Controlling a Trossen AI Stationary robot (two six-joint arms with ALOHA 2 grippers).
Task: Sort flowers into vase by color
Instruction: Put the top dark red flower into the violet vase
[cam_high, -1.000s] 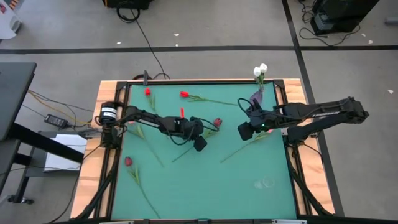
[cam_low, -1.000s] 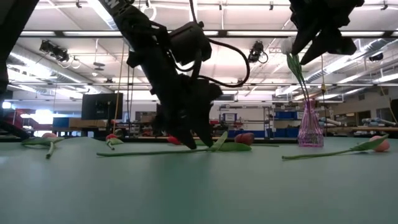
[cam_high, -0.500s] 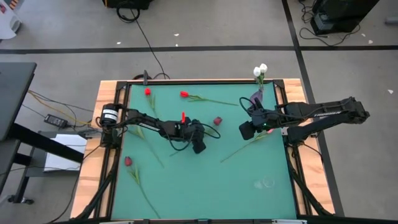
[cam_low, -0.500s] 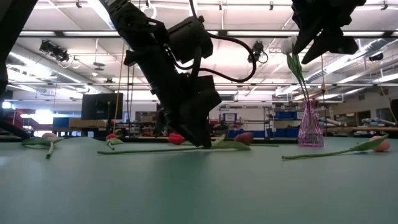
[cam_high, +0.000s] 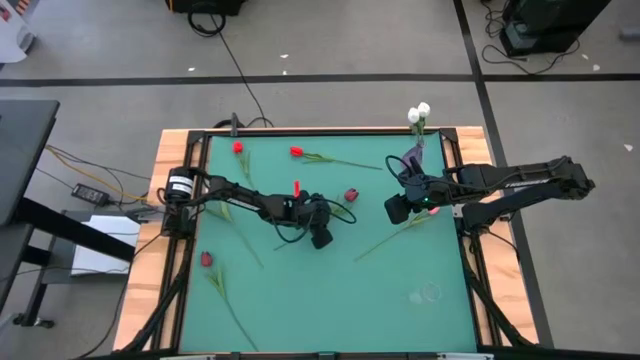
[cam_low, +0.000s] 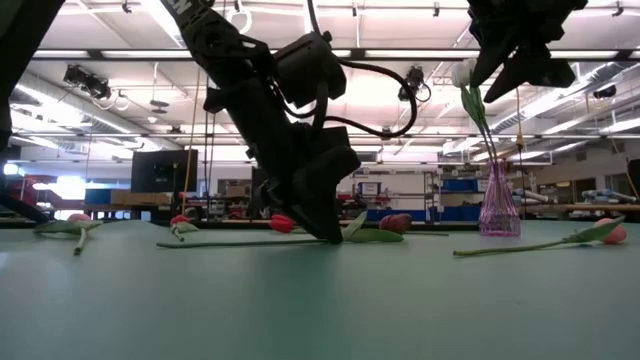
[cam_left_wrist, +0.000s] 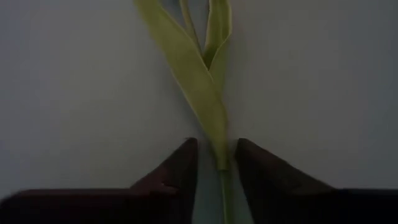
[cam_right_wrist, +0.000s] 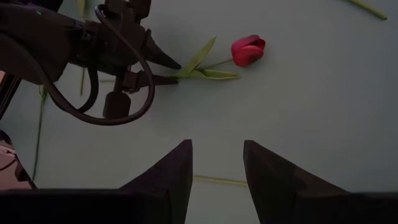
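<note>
Left hand has lowered onto the dark red tulip stem mid-bench — fingers spread, straddling it, ready to grasp. Right hand, spread, waits near the vase holding white tulips.

Both arms are dark, jointed and looped with black cable, each pincer ending in two tapered dark fingers.

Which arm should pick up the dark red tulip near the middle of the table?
Left. The left gripper is down at the table with its jaws on either side of the dark red tulip's stem. The right gripper hangs open above the table, farther from it.
</note>
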